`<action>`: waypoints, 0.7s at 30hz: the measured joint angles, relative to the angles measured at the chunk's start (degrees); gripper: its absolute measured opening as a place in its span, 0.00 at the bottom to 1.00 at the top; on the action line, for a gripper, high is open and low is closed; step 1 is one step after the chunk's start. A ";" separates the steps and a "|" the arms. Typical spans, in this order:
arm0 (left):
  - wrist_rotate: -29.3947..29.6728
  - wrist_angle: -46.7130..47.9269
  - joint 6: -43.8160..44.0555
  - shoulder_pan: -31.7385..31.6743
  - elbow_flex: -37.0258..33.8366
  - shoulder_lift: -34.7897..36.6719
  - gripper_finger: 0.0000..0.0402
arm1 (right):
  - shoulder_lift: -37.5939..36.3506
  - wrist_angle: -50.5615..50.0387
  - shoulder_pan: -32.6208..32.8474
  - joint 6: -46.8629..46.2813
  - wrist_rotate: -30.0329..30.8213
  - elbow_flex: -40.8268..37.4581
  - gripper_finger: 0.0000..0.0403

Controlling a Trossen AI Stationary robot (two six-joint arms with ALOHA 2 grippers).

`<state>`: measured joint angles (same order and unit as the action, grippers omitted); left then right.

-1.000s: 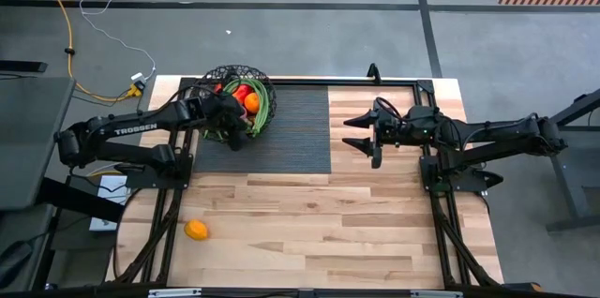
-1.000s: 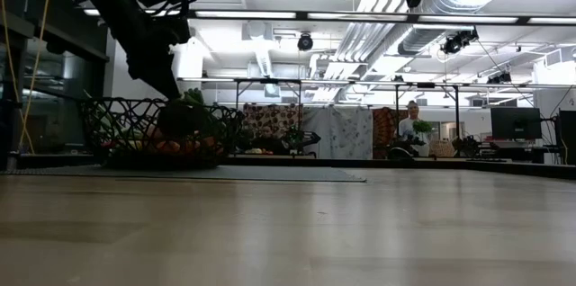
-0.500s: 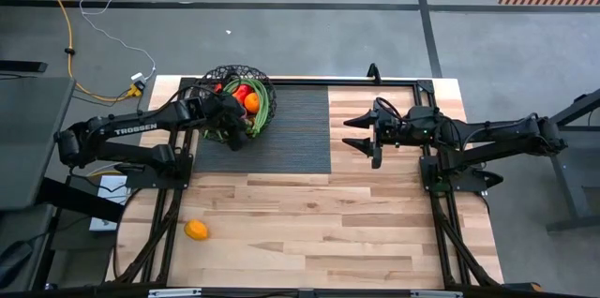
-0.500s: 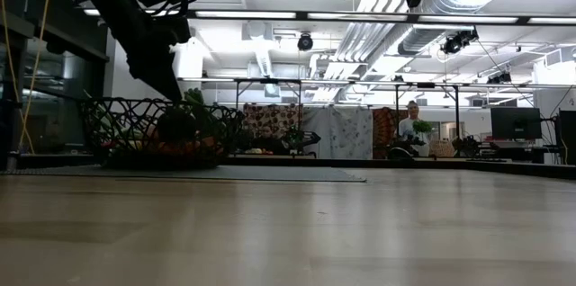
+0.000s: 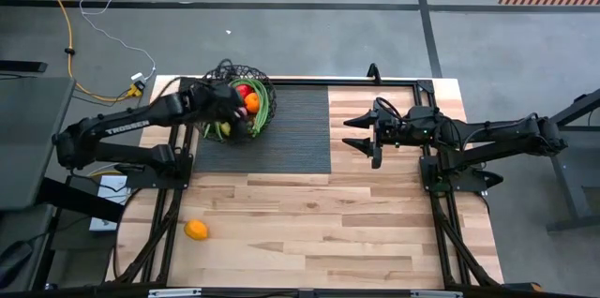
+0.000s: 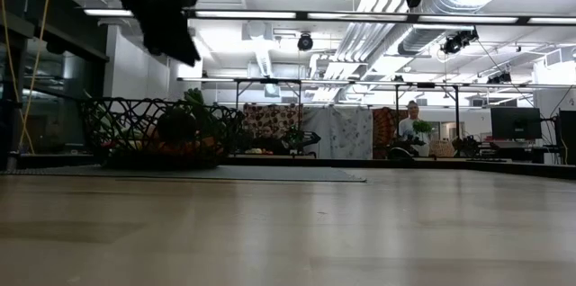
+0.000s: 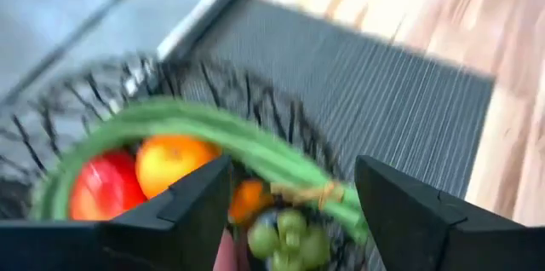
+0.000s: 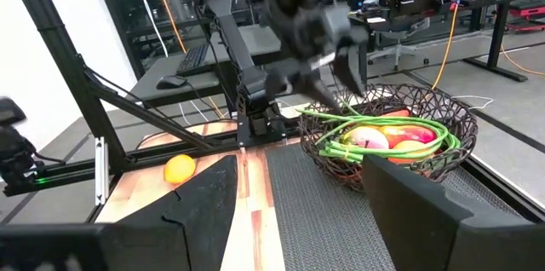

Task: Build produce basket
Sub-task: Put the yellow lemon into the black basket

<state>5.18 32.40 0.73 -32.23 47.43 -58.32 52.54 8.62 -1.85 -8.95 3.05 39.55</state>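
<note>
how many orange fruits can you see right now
2, maybe more. One orange lies alone on the wooden table near the left arm's base. Another orange sits inside the basket. Others may be hidden among the produce there.

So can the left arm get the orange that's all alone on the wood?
Probably yes. The orange lies alone on bare wood on the left arm's side, nothing around it. The left claw is open and empty above the basket.

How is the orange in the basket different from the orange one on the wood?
The orange in the basket sits among other produce, under the left claw. The orange on the wood lies alone near the table's front edge, far from the basket and both claws. Both are round and orange.
</note>
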 joint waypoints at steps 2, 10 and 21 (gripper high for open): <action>0.16 0.73 -0.92 0.00 3.03 0.98 0.59 | 0.02 0.00 0.00 0.01 0.02 0.00 0.60; -5.17 -5.07 7.15 0.23 12.36 6.77 0.59 | 0.00 0.02 0.00 0.00 0.02 0.00 0.60; -8.29 -22.82 14.46 12.48 2.72 11.98 0.59 | 0.02 0.02 0.02 0.01 0.00 0.00 0.60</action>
<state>-3.12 9.58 15.20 -19.75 50.15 -46.34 52.56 8.64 -1.83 -8.94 3.05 39.55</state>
